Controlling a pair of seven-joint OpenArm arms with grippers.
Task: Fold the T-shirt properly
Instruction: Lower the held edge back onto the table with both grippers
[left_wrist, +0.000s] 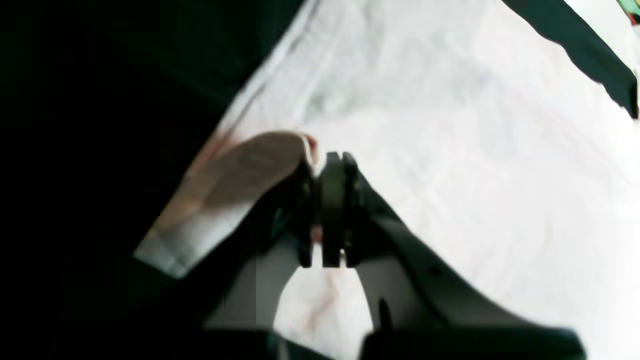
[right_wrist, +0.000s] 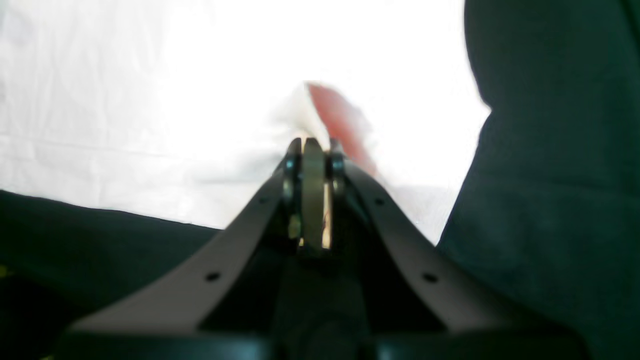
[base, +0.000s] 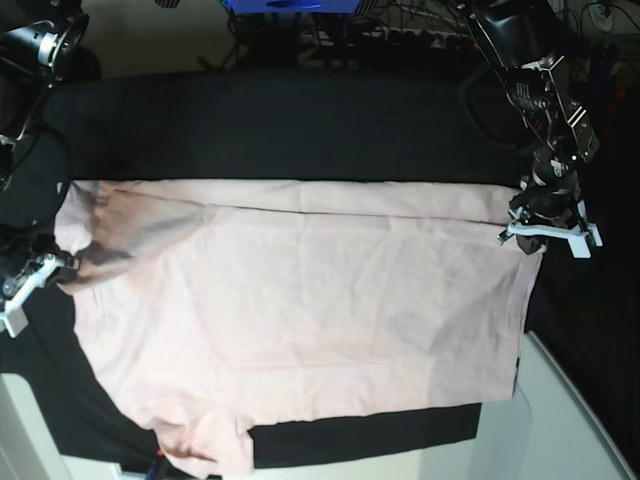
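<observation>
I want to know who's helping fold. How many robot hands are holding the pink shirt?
2. The left end effector pinches the T-shirt at its right edge in the base view; the right end effector pinches its left edge.

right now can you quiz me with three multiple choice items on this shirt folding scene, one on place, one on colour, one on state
1. Where does the T-shirt lie?
A. spread on the black cloth
B. hanging from a rack
C. inside a box

2. What colour is the T-shirt?
A. dark blue
B. pale pink
C. green

3. How is the left gripper?
A. wide open above the shirt
B. out of every view
C. shut on the T-shirt's edge

Answers:
1 A, the base view shows dark cloth around it on all sides.
2 B, the base view shows it pale pink all over.
3 C, the left wrist view shows its jaws closed with fabric pinched in the left gripper.
</observation>
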